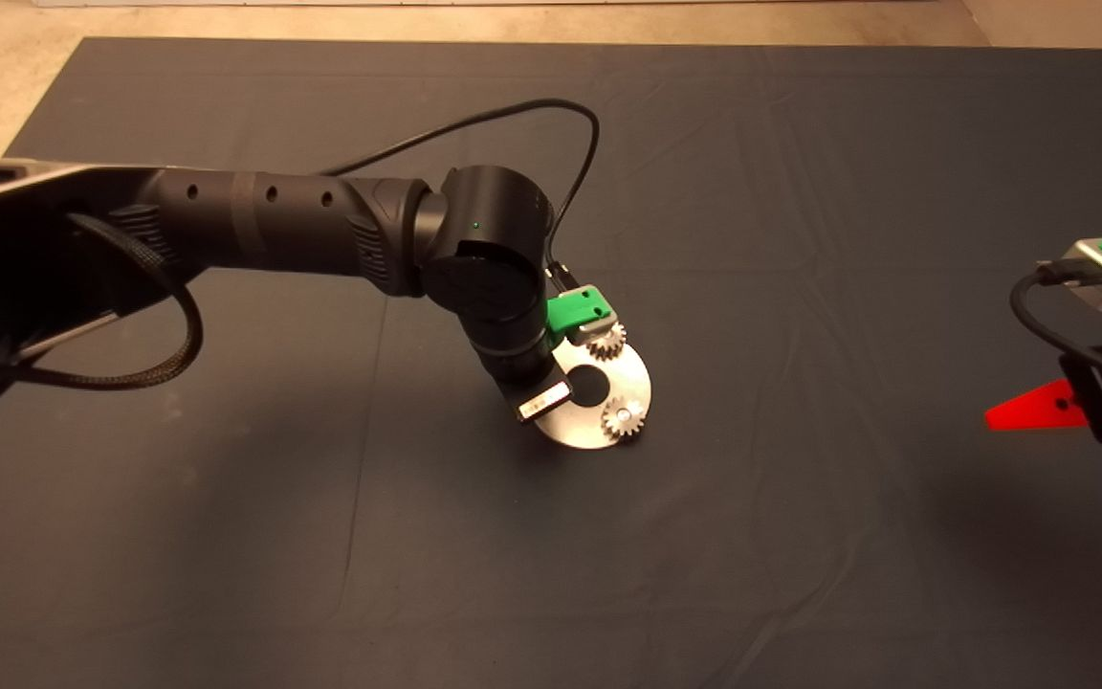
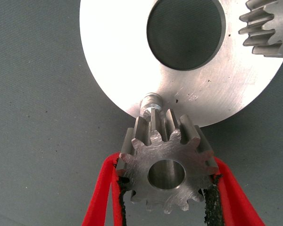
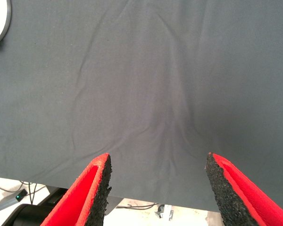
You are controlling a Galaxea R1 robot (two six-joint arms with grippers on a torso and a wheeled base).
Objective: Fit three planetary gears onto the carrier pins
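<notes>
The silver disc (image 1: 575, 428) lies mid-mat. Two planetary gears sit on it, one at its far edge (image 1: 606, 340) and one at its near right (image 1: 624, 418). My left arm reaches over the disc and hides its fingers in the head view. In the left wrist view my left gripper (image 2: 167, 165) is shut on a third gear (image 2: 166, 172), held at the disc's (image 2: 122, 61) rim. A bare carrier pin (image 2: 150, 100) stands just beyond this gear, not in its hole. One seated gear (image 2: 269, 28) also shows there. My right gripper (image 3: 155, 188) is open and empty at the mat's right edge (image 1: 1039, 410).
The dark mat (image 1: 800, 239) has shallow wrinkles. A black cable (image 1: 551, 110) loops above the left wrist. The disc's rim (image 3: 0, 19) shows far off in the right wrist view, with floor and cables past the mat's edge.
</notes>
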